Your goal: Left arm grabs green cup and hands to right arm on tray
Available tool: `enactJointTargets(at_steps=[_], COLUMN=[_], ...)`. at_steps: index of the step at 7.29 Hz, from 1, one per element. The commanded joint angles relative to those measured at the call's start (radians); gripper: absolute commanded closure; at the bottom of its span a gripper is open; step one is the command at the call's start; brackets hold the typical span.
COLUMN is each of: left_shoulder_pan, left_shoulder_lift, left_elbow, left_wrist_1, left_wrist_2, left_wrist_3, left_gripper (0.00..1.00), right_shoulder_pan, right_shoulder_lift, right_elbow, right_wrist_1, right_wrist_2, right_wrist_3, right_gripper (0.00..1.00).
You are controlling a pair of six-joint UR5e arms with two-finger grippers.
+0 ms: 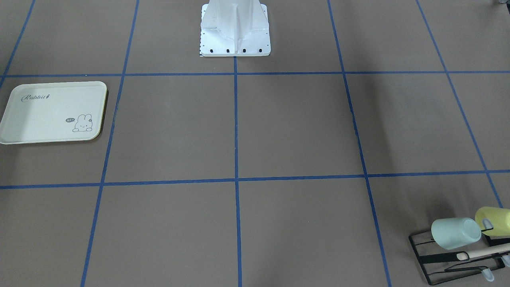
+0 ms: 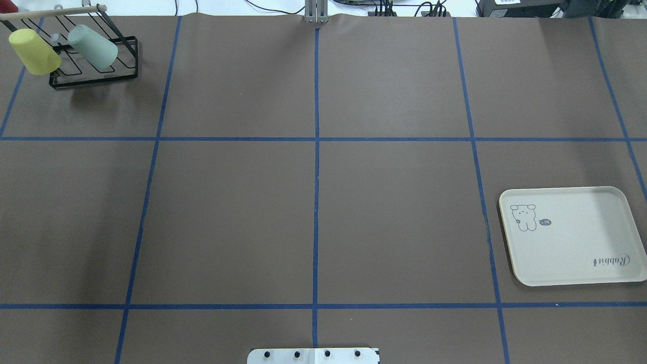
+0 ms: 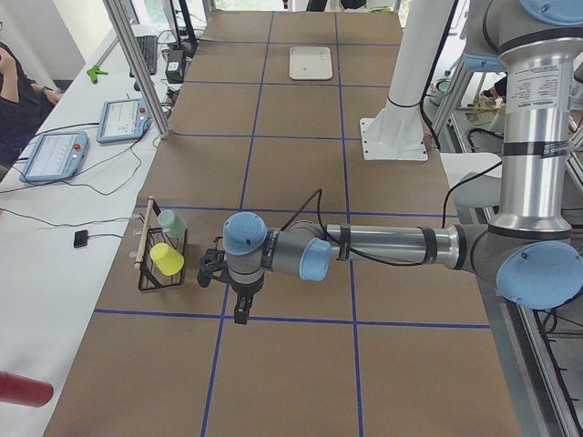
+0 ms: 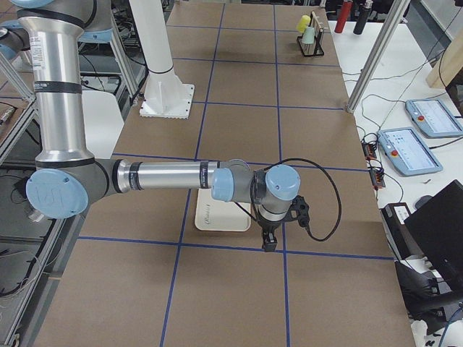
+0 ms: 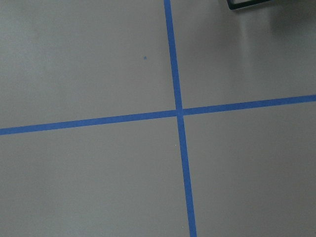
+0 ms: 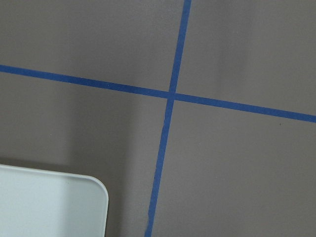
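On the black wire rack (image 2: 93,81) at the table's far left corner we see the green cup (image 2: 93,46), hung tilted on a prong beside a yellow cup (image 2: 34,51). Nothing is done yet, as we judge it: no grab, no handover, no placing. The tray (image 2: 581,237) lies on the right side, well apart from the rack, and the cup is not on it.

We see the left arm (image 3: 383,246) reach out high, with the left gripper (image 3: 241,309) pointing down over the table near the rack, not touching the cup. Only the side view shows it, so we cannot tell if it is spread or pressed together. Same for the right gripper (image 4: 268,242) on the right arm (image 4: 166,176): it hangs over the table just beside the tray, seen only from the side, state we cannot tell.

Left to do: reach the cup, lift it off the prong, pass it mid-table, set it on the tray.

Surface: flat brown paper table (image 2: 227,217) with a blue tape grid.

Room: white pedestal (image 1: 235,32) at the robot's base, a side bench with two teach pendants (image 3: 55,155), aluminium frame posts, a person (image 3: 14,91) at the side view's edge.
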Motion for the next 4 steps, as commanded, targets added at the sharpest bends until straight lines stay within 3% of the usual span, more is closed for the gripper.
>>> enactJointTargets(at_steps=[1, 4], left_shoulder_pan=[0.0, -0.002], left_shoulder_lift=[0.0, -0.059], left_elbow=[-0.001, -0.008], left_wrist_1=[0.0, 0.056], left_wrist_2=[0.0, -0.002], left_wrist_3=[0.0, -0.001], left_gripper=[0.0, 0.0], right_shoulder_pan=[0.0, 0.0], right_shoulder_lift=[0.002, 0.002], right_elbow=[0.004, 0.008], right_wrist_1=[0.001, 0.001], right_wrist_2=[0.001, 0.004], right_wrist_3=[0.0, 0.002], right_gripper=[0.0, 0.0])
